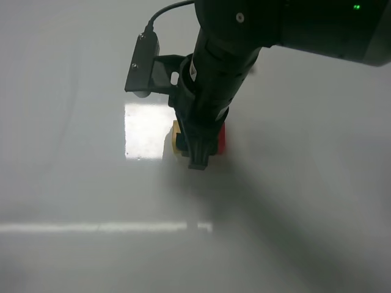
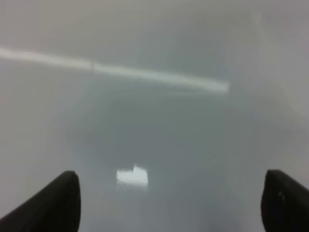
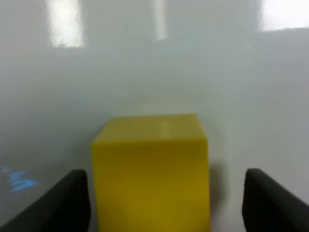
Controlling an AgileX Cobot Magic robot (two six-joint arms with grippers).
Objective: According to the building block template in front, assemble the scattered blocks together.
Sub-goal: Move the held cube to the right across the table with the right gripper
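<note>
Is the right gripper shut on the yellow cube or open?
Open. The right gripper straddles the matte yellow cube; grey table shows between it and one black finger.

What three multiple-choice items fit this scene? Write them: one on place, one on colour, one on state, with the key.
1. In the exterior high view, the red block shows on which side of the yellow block?
A. left
B. right
C. on top of it

2. What colour is the block between the fingers of the right gripper?
A. yellow
B. blue
C. green

3. How is the left gripper?
A. shut on a block
B. shut on nothing
C. open, nothing between its fingers

Key: 1 B, red shows to the right of the right gripper and yellow to its left; 2 A, the right wrist view shows a yellow cube there; 3 C, the left wrist view shows its fingers wide apart with nothing between them.
</note>
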